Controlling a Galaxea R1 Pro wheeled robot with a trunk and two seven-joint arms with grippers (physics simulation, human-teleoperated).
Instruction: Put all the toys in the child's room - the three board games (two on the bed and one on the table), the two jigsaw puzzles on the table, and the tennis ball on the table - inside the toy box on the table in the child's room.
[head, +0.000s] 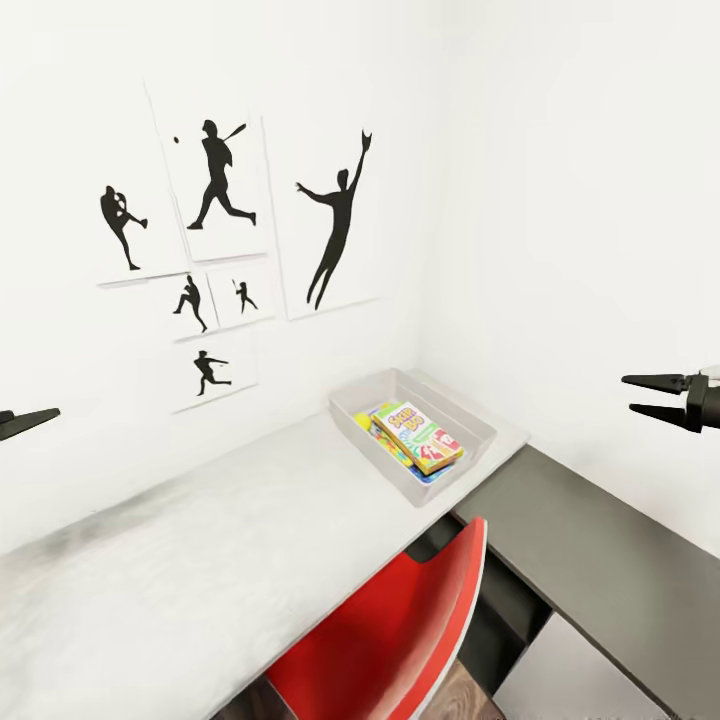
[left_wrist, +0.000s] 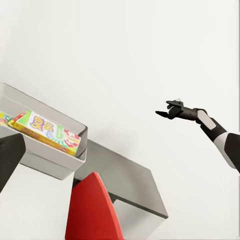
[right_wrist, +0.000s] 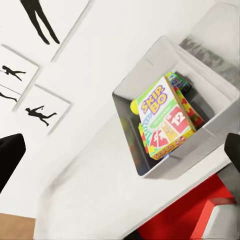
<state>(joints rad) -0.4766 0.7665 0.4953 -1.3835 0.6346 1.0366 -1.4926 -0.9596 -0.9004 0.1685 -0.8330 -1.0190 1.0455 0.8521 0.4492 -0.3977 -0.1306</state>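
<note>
toy box (head: 470, 425) on table (head: 200, 560) | skip-bo game (head: 418, 436) inside | r claw (head: 655, 397) open

The yellow-red-green game box (right_wrist: 166, 121) lies over the jigsaw squares (right_wrist: 189, 102) and tennis ball (right_wrist: 134, 107) in the toy box (head: 352, 402), hiding most of each, while the left gripper (head: 28, 421) is cut off by the head view's edge, its jaw spread unreadable

Right end effector (head: 650, 396) held out at mid-height — fingers spread apart; left end effector (head: 40, 415) barely showing.
</note>
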